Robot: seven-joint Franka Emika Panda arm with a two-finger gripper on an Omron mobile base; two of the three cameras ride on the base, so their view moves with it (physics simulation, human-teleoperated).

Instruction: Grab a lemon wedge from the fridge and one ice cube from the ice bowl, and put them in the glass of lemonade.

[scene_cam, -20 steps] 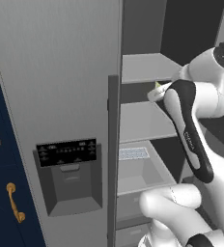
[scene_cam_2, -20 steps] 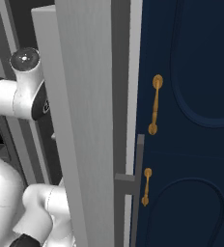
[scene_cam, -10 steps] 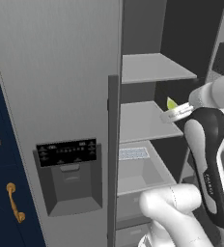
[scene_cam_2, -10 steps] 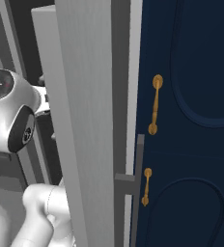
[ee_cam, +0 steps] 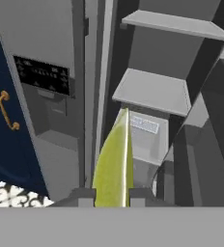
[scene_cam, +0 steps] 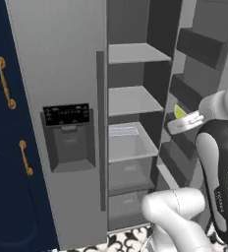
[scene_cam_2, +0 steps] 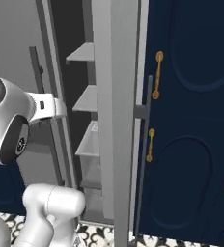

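Note:
The tall grey fridge [scene_cam: 62,74] stands with its right door swung open, baring the white shelves [scene_cam: 135,101]; the left door with the black dispenser panel [scene_cam: 67,115] is closed. My gripper [scene_cam: 181,118] hangs in front of the open compartment, right of the shelves, shut on a yellow-green lemon wedge [scene_cam: 179,111]. In the hand view the lemon wedge [ee_cam: 115,164] stands upright between the two fingertips [ee_cam: 85,195], pointing at the fridge shelves [ee_cam: 152,89]. The ice bowl and the glass of lemonade are out of view.
Navy cabinets with gold handles [scene_cam: 8,83] flank the fridge on the left. The open door's racks [scene_cam: 194,49] stand close on my right. In the right base view the grey door edge [scene_cam_2: 116,120] and navy cabinets [scene_cam_2: 191,144] stand close. Patterned floor tiles [ee_cam: 12,193] lie below.
The whole picture has shifted, so the base has moved. The arm has carried the lemon wedge out from the shelves, to the right and lower. The grip has not changed.

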